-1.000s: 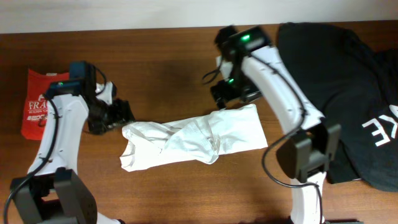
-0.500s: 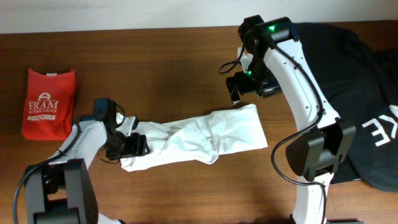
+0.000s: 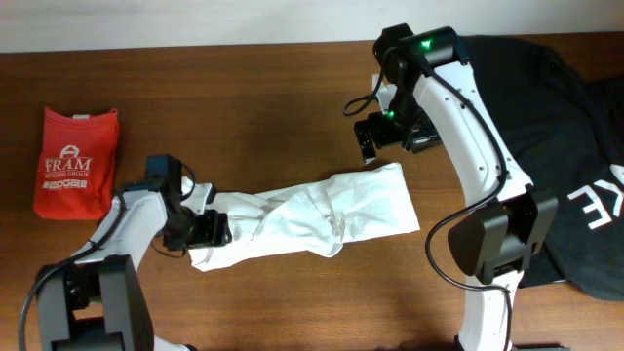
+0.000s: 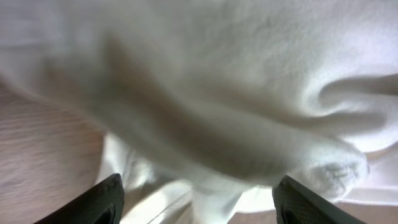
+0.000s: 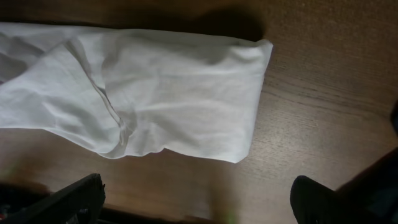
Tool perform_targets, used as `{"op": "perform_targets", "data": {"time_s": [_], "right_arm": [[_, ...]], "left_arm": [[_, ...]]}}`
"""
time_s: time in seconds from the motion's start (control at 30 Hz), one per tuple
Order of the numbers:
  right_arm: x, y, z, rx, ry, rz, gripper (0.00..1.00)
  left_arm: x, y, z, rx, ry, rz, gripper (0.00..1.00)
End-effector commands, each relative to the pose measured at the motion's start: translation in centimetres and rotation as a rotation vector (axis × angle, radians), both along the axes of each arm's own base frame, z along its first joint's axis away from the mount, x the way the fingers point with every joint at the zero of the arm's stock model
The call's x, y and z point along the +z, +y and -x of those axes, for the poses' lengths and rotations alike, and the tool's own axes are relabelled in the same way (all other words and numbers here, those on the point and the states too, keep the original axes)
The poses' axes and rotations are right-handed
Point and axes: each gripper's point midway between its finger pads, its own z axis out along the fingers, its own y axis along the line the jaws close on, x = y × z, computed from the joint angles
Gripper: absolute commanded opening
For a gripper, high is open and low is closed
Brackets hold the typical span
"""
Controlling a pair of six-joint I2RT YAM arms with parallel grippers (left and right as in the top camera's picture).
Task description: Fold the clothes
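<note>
While white T-shirt (image 3: 312, 219) lies as long rumpled band at centre of table (image 3: 273, 117), only lengthwise folding looks done; crosswise folds left, task judged about half complete.
- Left gripper (image 3: 216, 230): at band's left end, fingers wide apart, cloth bunched between, not clamped.
- Right gripper (image 3: 375, 141): above right end, fingers apart, empty.

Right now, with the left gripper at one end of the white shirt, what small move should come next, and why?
Probably close the left gripper on the white shirt. In the wrist view its fingers stand wide apart with cloth bunched between them, so a pinch should catch that end. The right gripper hangs open near the far end, apart from it.
</note>
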Motion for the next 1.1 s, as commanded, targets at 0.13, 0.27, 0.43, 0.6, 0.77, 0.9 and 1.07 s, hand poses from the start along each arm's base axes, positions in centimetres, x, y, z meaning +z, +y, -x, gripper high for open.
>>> {"op": "perform_targets", "data": {"time_s": [0.13, 0.27, 0.43, 0.6, 0.77, 0.9, 1.07], "right_arm": [[0.3, -0.2, 0.0, -0.008, -0.004, 0.000, 0.99], [0.3, -0.2, 0.0, -0.008, -0.004, 0.000, 0.99], [0.3, -0.2, 0.0, -0.008, -0.004, 0.000, 0.99], [0.3, -0.2, 0.0, -0.008, -0.004, 0.000, 0.99], [0.3, -0.2, 0.0, -0.008, -0.004, 0.000, 0.99], [0.3, -0.2, 0.0, -0.008, -0.005, 0.001, 0.99], [0.2, -1.6, -0.4, -0.013, -0.023, 0.063, 0.99]], "left_arm": [[1.5, 1.5, -2.4, -0.017, -0.072, -0.085, 0.77], [1.2, 1.4, -2.3, -0.016, -0.070, -0.080, 0.77], [-0.6, 0.6, -1.8, -0.015, -0.070, -0.035, 0.81], [-2.5, -0.1, -0.6, -0.015, -0.010, 0.002, 0.81], [-3.4, -1.4, 0.1, -0.036, 0.038, 0.046, 0.47], [-3.4, -1.7, 0.4, -0.035, 0.050, 0.046, 0.20], [-2.0, -0.2, -1.1, 0.026, 0.042, 0.018, 0.13]]}}
